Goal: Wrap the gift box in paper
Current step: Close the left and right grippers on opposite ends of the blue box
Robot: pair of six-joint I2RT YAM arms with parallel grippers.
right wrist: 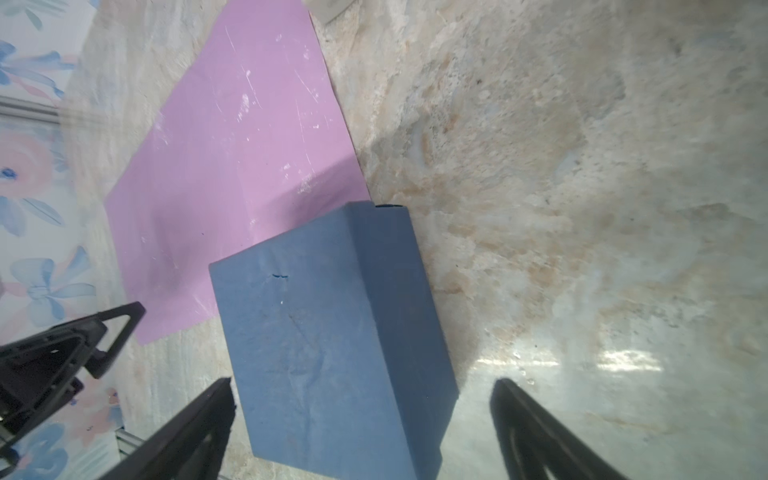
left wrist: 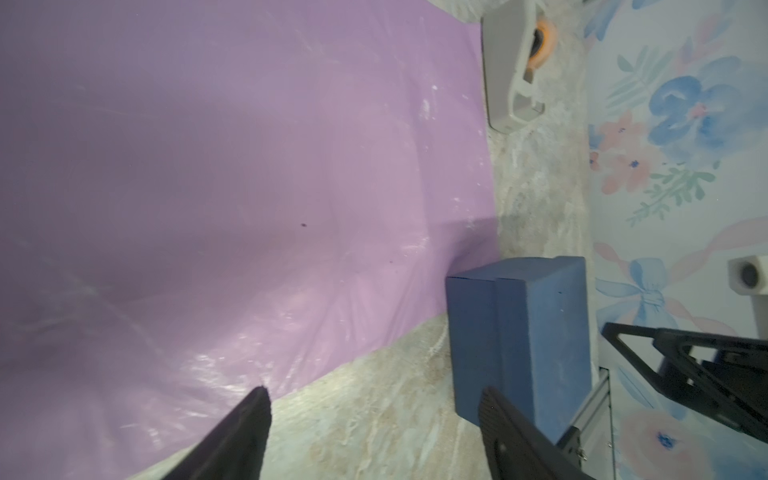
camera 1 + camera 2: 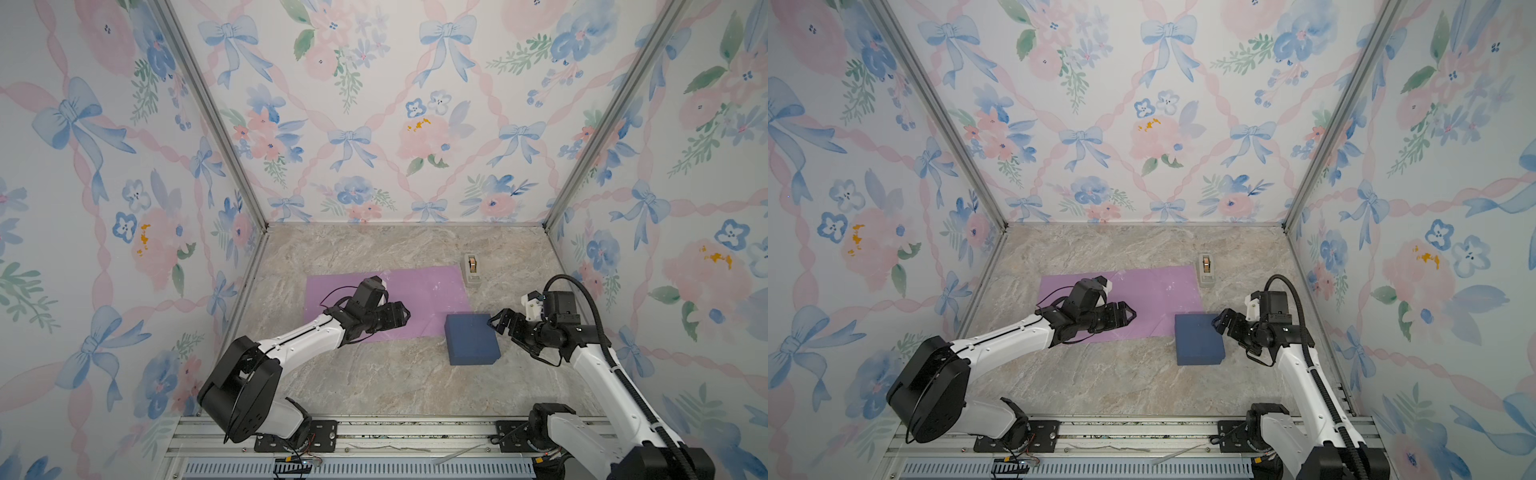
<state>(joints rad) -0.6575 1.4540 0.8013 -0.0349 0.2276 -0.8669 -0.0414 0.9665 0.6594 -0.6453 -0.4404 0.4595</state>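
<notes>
The lilac paper (image 3: 428,291) (image 3: 1154,291) lies flat on the marble table, glossy and scuffed in the left wrist view (image 2: 208,166). The navy gift box (image 3: 471,338) (image 3: 1198,338) sits at the paper's near right corner, its far left corner over the sheet's edge (image 1: 232,166). My left gripper (image 3: 405,316) (image 3: 1131,313) (image 2: 374,399) hovers open over the paper's near edge, pointing toward the box (image 2: 519,332), holding nothing. My right gripper (image 3: 496,322) (image 3: 1219,322) (image 1: 362,384) is open at the box's far right corner. Its jaws stand wide without gripping the box.
A beige tape dispenser (image 3: 471,269) (image 3: 1206,270) (image 2: 511,70) stands just beyond the paper's far right corner. Floral walls close in the table on three sides. An aluminium rail (image 3: 374,432) carrying both arm bases runs along the front edge.
</notes>
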